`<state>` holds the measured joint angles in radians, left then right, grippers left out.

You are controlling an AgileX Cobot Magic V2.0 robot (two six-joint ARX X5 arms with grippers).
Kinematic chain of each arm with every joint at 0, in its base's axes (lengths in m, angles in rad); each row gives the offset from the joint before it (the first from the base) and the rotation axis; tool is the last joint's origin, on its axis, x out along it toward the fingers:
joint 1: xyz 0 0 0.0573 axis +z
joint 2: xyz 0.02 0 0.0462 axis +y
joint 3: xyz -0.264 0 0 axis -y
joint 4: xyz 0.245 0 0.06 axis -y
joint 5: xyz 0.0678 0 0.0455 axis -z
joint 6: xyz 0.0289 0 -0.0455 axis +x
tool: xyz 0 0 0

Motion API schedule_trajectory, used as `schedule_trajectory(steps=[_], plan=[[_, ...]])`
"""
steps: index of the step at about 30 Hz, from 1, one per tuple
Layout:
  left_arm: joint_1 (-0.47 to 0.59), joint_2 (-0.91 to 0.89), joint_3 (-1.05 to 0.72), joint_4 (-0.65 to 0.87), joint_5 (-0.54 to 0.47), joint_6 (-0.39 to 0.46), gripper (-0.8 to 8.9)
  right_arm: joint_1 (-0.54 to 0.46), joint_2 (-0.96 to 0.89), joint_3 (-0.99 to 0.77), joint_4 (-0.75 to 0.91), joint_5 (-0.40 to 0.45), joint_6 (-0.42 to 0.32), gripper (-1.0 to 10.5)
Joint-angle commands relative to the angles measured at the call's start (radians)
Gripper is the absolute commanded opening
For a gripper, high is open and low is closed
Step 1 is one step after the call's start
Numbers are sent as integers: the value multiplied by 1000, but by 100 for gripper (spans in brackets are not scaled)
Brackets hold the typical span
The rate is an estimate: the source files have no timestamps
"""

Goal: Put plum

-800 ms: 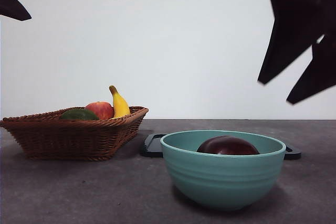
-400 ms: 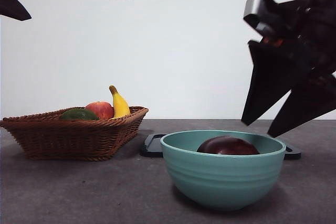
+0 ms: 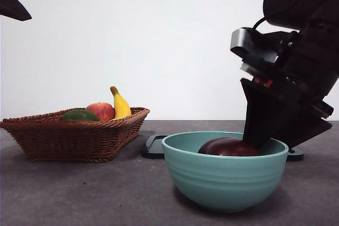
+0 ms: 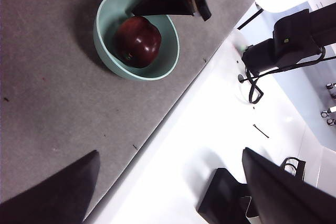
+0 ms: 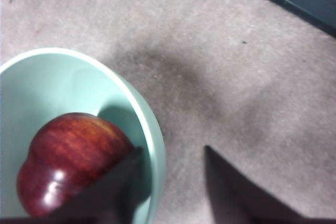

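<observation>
The plum [image 3: 228,146], dark maroon and glossy, lies in a teal bowl [image 3: 222,179] on the grey table. My right gripper [image 3: 270,144] has its tips down at the bowl's right rim. The right wrist view shows this gripper [image 5: 173,150] open and straddling the bowl rim [image 5: 153,129]: one jaw is inside beside the plum [image 5: 73,161], the other outside over the table. My left gripper [image 4: 169,153] hangs open and high, looking down on the bowl [image 4: 103,48], the plum [image 4: 138,40] and the right gripper [image 4: 157,4].
A wicker basket [image 3: 74,137] at the left holds a red apple [image 3: 100,110], a banana [image 3: 121,105] and a dark green fruit [image 3: 79,115]. A flat black object [image 3: 153,146] lies behind the bowl. The left arm's black tip [image 3: 10,5] shows top left.
The right arm has come down and leftward from the upper right, bringing its open jaws to the bowl's right rim. The plum, bowl and basket have not moved.
</observation>
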<state>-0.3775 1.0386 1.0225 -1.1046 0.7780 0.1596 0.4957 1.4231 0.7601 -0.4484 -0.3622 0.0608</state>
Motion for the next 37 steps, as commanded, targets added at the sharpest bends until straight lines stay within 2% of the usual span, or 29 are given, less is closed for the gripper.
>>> schedule_trajectory(steps=[1, 4, 10, 17, 23, 29, 37], plan=[[-5, 7, 9, 6, 6, 16, 433, 9, 14, 4, 18, 3, 14, 81], [-5, 7, 9, 10, 6, 15, 433, 9, 14, 5, 19, 2, 15, 13], [-5, 7, 9, 24, 5, 15, 433, 9, 13, 5, 19, -8, 23, 10], [-5, 7, 9, 23, 5, 15, 434, 9, -39, 40, 12, -34, 75, 10], [-5, 7, 9, 24, 6, 14, 434, -6, -58, 159, -74, -19, 87, 10], [-5, 7, 9, 24, 5, 14, 434, -33, -51, 269, -83, 41, 84, 10], [-5, 7, 9, 24, 6, 13, 434, -105, 68, 454, -141, 49, 54, 10]])
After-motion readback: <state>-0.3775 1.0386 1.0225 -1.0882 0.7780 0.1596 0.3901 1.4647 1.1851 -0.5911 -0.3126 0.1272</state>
